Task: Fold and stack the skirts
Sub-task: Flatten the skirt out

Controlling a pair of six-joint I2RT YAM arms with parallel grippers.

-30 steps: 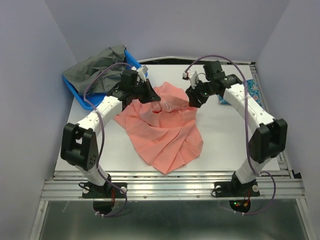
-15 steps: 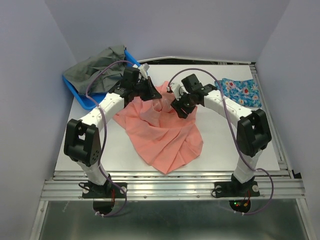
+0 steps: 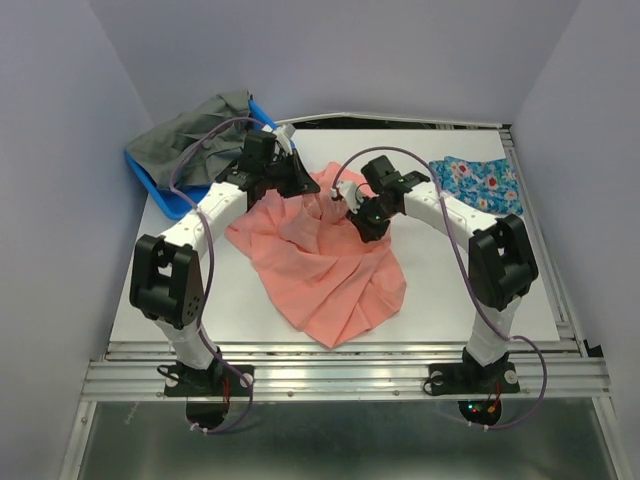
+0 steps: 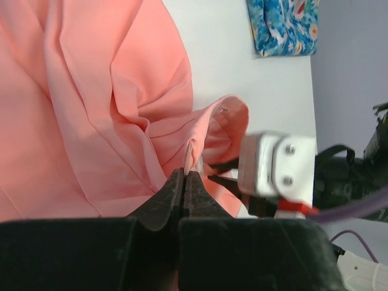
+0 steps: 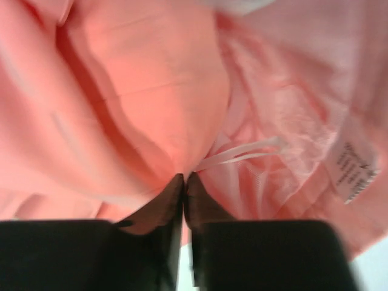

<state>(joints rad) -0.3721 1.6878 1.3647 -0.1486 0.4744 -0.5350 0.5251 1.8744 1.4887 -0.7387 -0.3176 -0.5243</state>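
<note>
A: Starting from above. Seeing the salmon-pink skirt (image 3: pixel 325 270) lying crumpled in the middle of the table (image 3: pixel 180 290). Seeing also the blue flowered skirt (image 3: pixel 482 183) at the far right, well apart.

B: Noting the left gripper (image 3: pixel 312 190) and the right gripper (image 3: pixel 366 228) working near each other at the far edge of the pink cloth.

A: Moving to the left wrist view. Finding the fingers (image 4: pixel 170 200) pressed together, pinching the rim of the pink waistband.

B: Turning to the right wrist view. Finding these fingers closed too, probably nipping a pink fold just beside the white ribbon loop (image 5: pixel 242 154), though hard telling through the blur.

A: Advising, then: keeping both pinches firm on the same waistband, drawing apart evenly, lifting enough for letting the pleats hang straight before laying flat.

B: Watching for catching only one layer, or the loop alone.
</note>
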